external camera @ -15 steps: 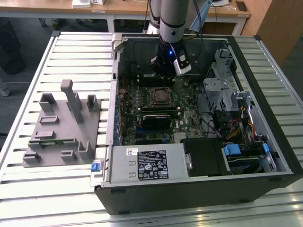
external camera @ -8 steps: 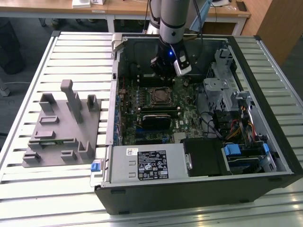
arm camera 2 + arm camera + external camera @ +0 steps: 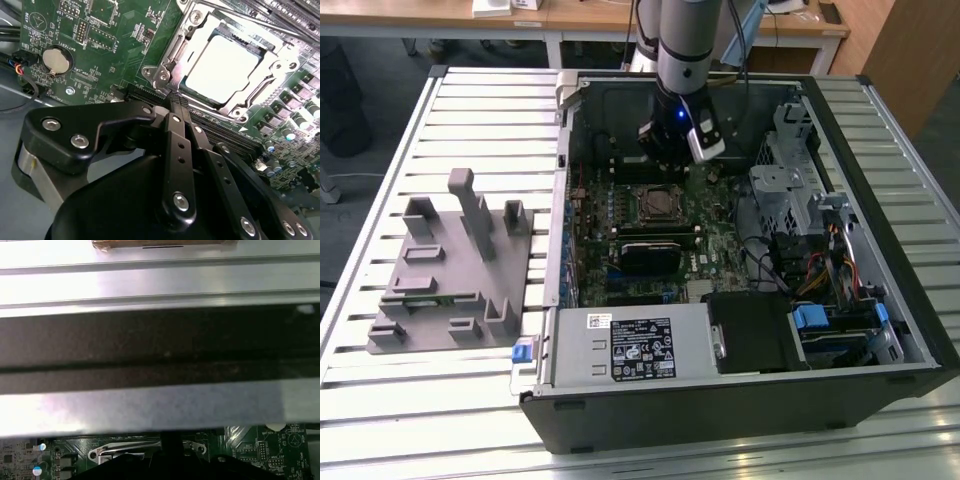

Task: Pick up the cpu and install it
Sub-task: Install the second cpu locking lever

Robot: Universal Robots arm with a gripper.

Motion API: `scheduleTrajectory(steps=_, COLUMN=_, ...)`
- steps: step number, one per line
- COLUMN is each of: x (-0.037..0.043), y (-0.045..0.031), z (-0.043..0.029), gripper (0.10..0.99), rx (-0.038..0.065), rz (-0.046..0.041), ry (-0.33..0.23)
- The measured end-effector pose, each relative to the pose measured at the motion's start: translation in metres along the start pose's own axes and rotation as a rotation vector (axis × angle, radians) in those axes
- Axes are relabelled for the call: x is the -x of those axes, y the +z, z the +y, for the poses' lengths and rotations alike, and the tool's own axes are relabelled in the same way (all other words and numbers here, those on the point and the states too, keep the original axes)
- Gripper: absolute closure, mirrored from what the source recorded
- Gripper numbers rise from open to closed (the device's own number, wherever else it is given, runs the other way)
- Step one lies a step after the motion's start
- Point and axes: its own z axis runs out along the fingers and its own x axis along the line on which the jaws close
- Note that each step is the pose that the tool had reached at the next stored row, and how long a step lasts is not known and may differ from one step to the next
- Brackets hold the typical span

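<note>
The cpu (image 3: pixel 220 67), a flat square chip with a pale silver top, lies in the motherboard socket (image 3: pixel 658 204) with a metal bracket (image 3: pixel 165 70) framing it. My gripper (image 3: pixel 175 100) hangs just above the board beside the socket's edge, a short way from the chip. Its black fingers (image 3: pixel 172 145) run together to a single tip, shut, and I see nothing between them. In the exterior view the gripper (image 3: pixel 672 152) sits inside the open computer case (image 3: pixel 880 300), just behind the socket. The first wrist view catches the bracket (image 3: pixel 150 452) below the case wall (image 3: pixel 160 345).
A grey plastic fixture (image 3: pixel 450 270) lies on the slatted table at the exterior view's left. Inside the case are a silver box with a white label (image 3: pixel 630 345), a black ribbed block (image 3: pixel 650 255), a metal drive cage (image 3: pixel 790 195) and cables (image 3: pixel 820 270). A coin battery (image 3: pixel 57 58) sits on the board.
</note>
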Motion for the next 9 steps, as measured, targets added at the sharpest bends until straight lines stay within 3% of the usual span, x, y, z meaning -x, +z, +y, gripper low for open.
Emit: scheduleTrajectory(steps=9, x=0.0019, y=-0.0011, z=-0.0116, gripper=0.98, rx=0.0, rz=0.0003, ry=0.0)
